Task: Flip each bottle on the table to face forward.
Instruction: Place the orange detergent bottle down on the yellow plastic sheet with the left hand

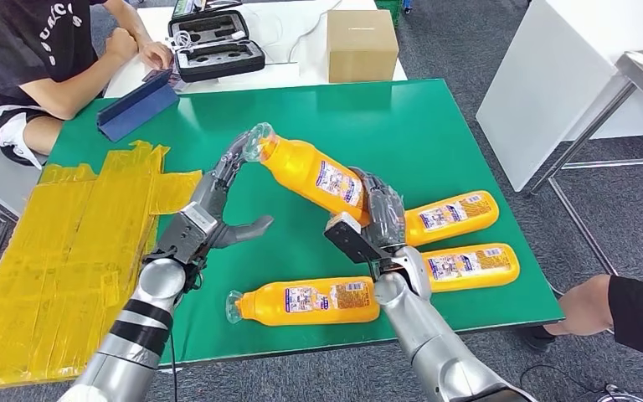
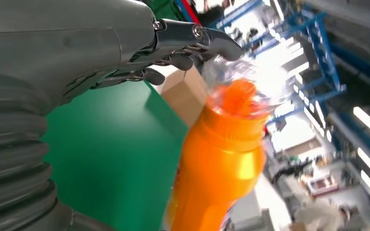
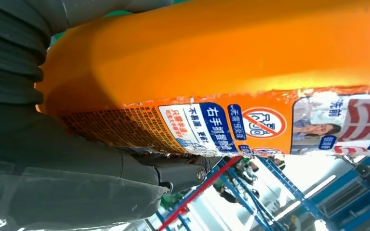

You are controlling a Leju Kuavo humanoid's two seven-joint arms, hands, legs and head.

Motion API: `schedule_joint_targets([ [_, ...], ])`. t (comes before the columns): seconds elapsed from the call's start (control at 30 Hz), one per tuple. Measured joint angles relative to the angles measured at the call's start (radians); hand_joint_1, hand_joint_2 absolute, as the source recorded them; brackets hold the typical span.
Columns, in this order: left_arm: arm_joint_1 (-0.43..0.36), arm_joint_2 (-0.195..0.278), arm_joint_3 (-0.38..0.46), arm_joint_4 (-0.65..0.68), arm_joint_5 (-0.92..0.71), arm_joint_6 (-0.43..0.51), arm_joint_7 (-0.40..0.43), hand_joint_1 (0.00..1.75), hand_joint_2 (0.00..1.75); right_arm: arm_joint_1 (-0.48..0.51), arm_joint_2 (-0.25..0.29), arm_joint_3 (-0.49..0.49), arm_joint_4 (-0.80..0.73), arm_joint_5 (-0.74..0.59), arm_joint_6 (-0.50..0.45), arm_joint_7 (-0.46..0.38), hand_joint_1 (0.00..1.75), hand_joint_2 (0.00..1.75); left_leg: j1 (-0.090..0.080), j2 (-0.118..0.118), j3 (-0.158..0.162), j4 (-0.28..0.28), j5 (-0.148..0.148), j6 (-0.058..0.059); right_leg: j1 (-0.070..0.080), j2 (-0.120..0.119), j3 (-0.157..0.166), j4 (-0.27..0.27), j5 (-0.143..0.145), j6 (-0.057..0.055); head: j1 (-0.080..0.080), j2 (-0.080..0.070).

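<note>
Orange plastic bottle with a clear cap (image 1: 311, 173) hangs tilted over the green table (image 1: 435, 126): our right hand (image 1: 377, 219) clasps its base, our left hand's fingertips (image 1: 239, 155) touch the cap, thumb spread. Three more orange bottles (image 1: 306, 302) lie near and right; a cardboard box (image 1: 362, 43) stands far behind.

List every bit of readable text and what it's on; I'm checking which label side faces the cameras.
"右手" and more blurred Chinese, beside a crossed-out red circle sign: label of the held bottle, gripped by the right hand.
Labels on the three lying bottles: too small.
White letters on a person's black shirt: cut off, unreadable.
</note>
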State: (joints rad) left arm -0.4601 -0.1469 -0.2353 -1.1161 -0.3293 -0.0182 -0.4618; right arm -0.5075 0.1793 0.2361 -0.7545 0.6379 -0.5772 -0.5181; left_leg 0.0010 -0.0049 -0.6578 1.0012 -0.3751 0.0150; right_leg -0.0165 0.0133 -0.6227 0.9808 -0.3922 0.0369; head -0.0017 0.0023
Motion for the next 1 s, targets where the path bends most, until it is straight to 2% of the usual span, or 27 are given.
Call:
schedule_joint_targets([
  [0.17,-0.051,0.007,-0.026,0.062,0.000,-0.034,-0.002,0.00,1.75,0.021,0.012,-0.021,-0.023,-0.013,0.011,-0.019,1.75,1.75,0.000,0.000,-0.001,0.000,0.000,0.000,0.000,0.000,0.000,0.000,0.000,0.000,0.000,0.000],
  [0.33,-0.084,0.007,-0.027,0.108,0.077,-0.110,-0.010,0.00,1.75,0.034,0.029,-0.030,-0.034,-0.010,0.020,-0.019,1.75,1.75,0.000,0.000,-0.001,0.000,0.000,0.000,0.000,0.000,-0.001,0.000,0.000,0.000,0.000,0.000],
  [0.57,-0.099,-0.002,-0.014,0.131,0.244,-0.226,-0.002,0.00,1.75,0.037,0.059,-0.021,-0.033,0.004,0.016,-0.020,1.75,1.75,0.000,0.000,-0.001,0.000,0.000,0.000,0.000,0.000,-0.001,0.000,0.000,0.000,0.000,0.000],
  [1.0,-0.105,-0.004,0.004,0.159,0.385,-0.316,0.011,0.00,1.75,0.038,0.108,0.027,0.005,0.024,-0.001,-0.045,1.75,1.75,0.000,0.000,-0.002,0.000,0.000,0.000,0.000,0.000,-0.001,0.000,0.000,0.000,0.000,0.000],
])
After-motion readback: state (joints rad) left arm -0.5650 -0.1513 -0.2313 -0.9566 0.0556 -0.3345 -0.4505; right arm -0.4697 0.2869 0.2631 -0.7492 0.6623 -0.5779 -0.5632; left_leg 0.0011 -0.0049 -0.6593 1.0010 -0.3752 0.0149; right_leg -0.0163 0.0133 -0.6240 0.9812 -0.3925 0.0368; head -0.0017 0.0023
